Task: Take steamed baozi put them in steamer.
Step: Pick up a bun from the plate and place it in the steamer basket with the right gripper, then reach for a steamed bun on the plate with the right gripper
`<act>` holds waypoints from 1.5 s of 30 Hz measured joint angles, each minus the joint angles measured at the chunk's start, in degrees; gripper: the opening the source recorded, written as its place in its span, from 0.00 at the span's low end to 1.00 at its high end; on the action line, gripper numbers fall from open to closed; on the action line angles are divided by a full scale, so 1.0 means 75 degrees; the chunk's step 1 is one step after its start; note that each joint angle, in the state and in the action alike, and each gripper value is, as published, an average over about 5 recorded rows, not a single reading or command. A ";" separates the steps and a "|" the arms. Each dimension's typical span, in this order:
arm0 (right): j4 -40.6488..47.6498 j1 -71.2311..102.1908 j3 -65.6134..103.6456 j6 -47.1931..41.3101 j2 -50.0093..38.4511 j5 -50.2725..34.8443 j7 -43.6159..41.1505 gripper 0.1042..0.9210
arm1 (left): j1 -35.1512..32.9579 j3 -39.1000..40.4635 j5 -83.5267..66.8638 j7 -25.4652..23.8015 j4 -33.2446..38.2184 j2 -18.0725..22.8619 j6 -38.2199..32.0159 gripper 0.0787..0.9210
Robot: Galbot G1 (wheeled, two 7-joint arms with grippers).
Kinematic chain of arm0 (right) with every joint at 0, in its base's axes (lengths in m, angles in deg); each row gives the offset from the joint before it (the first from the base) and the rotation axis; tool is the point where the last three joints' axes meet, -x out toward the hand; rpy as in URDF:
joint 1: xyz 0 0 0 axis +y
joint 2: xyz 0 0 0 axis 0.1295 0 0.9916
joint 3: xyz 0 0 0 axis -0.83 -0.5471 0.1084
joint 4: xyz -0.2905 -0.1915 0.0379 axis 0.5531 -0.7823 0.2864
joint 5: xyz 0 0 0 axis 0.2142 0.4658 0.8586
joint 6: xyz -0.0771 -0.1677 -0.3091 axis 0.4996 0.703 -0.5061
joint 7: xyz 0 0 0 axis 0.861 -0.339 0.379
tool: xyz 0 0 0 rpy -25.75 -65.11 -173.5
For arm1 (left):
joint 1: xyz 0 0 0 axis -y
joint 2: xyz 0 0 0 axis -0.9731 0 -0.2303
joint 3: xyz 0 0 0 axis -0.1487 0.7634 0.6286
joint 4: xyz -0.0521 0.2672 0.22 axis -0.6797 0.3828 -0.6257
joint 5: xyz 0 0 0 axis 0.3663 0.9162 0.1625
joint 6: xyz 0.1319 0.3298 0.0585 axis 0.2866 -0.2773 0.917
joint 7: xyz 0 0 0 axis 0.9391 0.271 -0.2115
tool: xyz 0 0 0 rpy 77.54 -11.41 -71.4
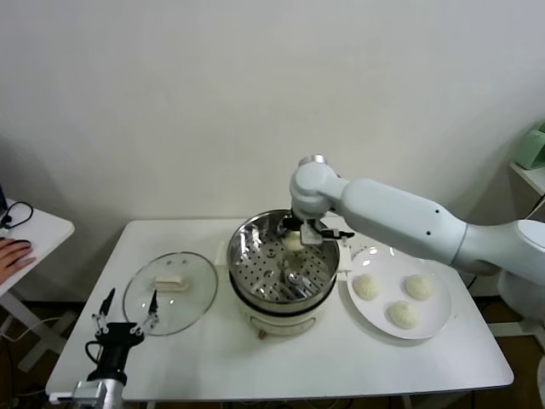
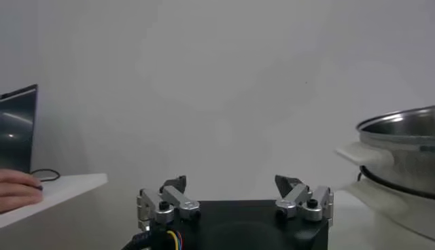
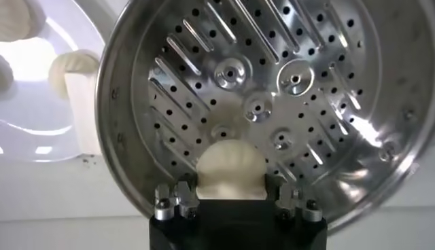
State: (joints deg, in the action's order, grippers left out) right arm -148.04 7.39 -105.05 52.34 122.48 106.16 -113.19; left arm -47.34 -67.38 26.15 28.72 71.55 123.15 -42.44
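My right gripper (image 1: 300, 238) hangs over the far rim of the steamer (image 1: 247, 256) and is shut on a cream-white baozi (image 1: 293, 242). In the right wrist view the baozi (image 3: 230, 168) sits squeezed between my fingers above the steamer's perforated tray (image 3: 319, 102). Three more baozi (image 1: 366, 287) (image 1: 417, 286) (image 1: 402, 314) lie on the white plate (image 1: 438, 324) to the right of the steamer. My left gripper (image 1: 128, 311) is open and empty, held well above the table's front left, near the glass lid; it shows in its own view (image 2: 234, 189), with the steamer's side (image 2: 401, 146) beyond it.
The round glass lid (image 1: 145, 307) with its cream knob (image 1: 170, 282) lies left of the steamer. A person's hand (image 1: 13, 254) rests on a side table at the far left. A shelf with a green item (image 1: 534, 145) stands at the far right.
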 measured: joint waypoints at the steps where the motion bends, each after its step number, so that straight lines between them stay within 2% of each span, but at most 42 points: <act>1: 0.0048 0.0043 0.0021 0.0023 0.0036 0.0054 0.0013 0.67 | 0.0004 0.0001 -0.0005 0.0000 -0.0002 0.0003 0.0001 0.88; 19: 0.0780 0.0505 0.0381 0.0416 0.0695 0.0937 0.0215 0.68 | 0.0043 -0.0088 -0.0064 -0.0006 -0.0145 -0.0021 -0.0020 0.88; 27: 0.0843 0.0571 0.0395 0.0564 0.0729 0.0909 0.0216 0.86 | 0.0044 -0.0110 -0.0068 -0.0005 -0.0186 -0.0022 -0.0041 0.88; 30: 0.0820 0.0537 0.0414 0.0630 0.0714 0.0829 0.0154 0.88 | 0.0046 -0.0130 -0.0069 -0.0002 -0.0188 -0.0022 -0.0043 0.88; 38: 0.0462 0.0066 0.0376 0.0670 0.0323 0.0193 -0.0148 0.88 | 0.0026 -0.0173 -0.0083 0.0014 -0.0198 -0.0021 -0.0057 0.88; 45: 0.0065 -0.0968 -0.0034 0.0186 -0.0447 -0.1517 -0.0503 0.88 | 0.0023 -0.0169 -0.0084 0.0029 -0.0202 -0.0021 -0.0057 0.88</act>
State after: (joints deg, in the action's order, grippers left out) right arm -147.56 0.13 -105.31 53.73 119.12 94.78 -116.97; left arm -47.16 -68.64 25.51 28.93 70.03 122.99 -42.86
